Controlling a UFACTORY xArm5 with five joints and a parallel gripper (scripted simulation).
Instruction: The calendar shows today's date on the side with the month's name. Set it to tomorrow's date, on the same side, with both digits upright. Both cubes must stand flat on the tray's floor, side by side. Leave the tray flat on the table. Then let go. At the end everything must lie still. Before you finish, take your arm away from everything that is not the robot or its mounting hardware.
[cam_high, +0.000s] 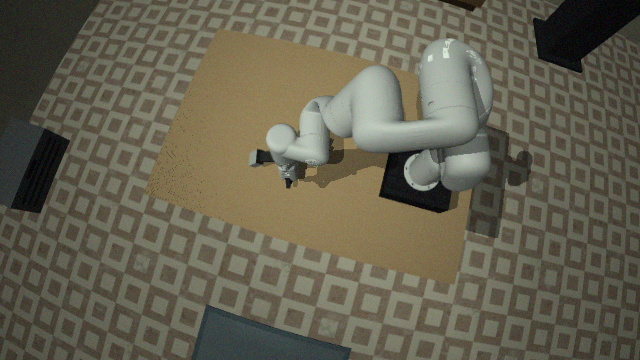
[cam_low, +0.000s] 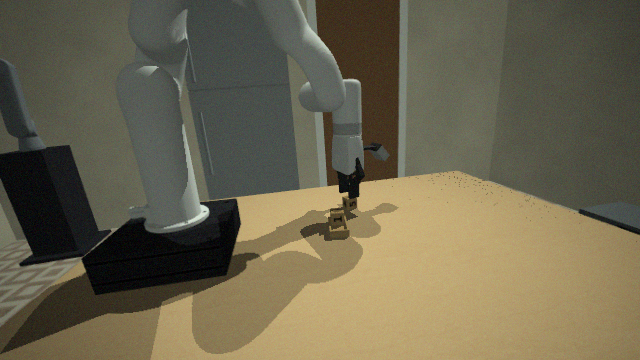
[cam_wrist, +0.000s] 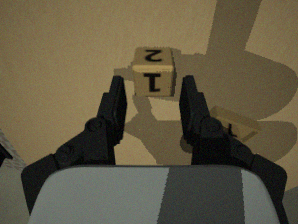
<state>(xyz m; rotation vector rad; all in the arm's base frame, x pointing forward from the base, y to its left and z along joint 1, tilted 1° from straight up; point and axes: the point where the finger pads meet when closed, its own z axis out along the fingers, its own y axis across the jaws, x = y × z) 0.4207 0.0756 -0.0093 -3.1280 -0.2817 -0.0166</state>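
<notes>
My gripper (cam_low: 349, 193) (cam_wrist: 153, 89) points down and is open, with its fingers apart. A wooden cube (cam_low: 349, 203) (cam_wrist: 153, 72) stands on the table just below the fingertips, outside the tray. In the wrist view it shows a 2 and a 1, both upside down there, with no finger touching it. The tray (cam_low: 339, 234) sits on the table nearer the exterior camera. Another cube (cam_low: 337, 219) stands in it, with a 1 facing that camera. In the wrist view a marked wooden piece is partly behind the right finger; I cannot tell whether it is cube or tray. The top view shows neither cube.
The wooden table (cam_high: 240, 85) (cam_low: 450, 280) carries the arm's black base (cam_high: 415, 200) (cam_low: 165, 265). The arm reaches over the table and casts shadows around the tray and cubes. The tray is close beside the loose cube.
</notes>
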